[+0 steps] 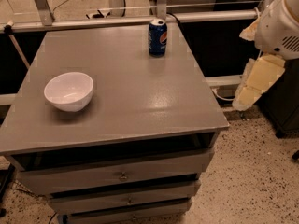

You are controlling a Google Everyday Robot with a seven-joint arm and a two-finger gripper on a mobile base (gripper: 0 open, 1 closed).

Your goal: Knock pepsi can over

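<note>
The pepsi can [158, 37] is blue with a round red-white-blue logo and a silver top. It stands upright near the far right edge of the grey table [126, 92]. My gripper [256, 82] is cream-coloured and hangs below the white arm [280, 24], off the table's right side. It sits right of the can, nearer the camera, well above table height, and is apart from the can.
A white bowl [69, 91] sits on the left part of the table. The table has drawers [122, 176] at its front. A metal rail [93, 21] and cables run behind the table. A dark cabinet [285, 101] stands on the speckled floor at right.
</note>
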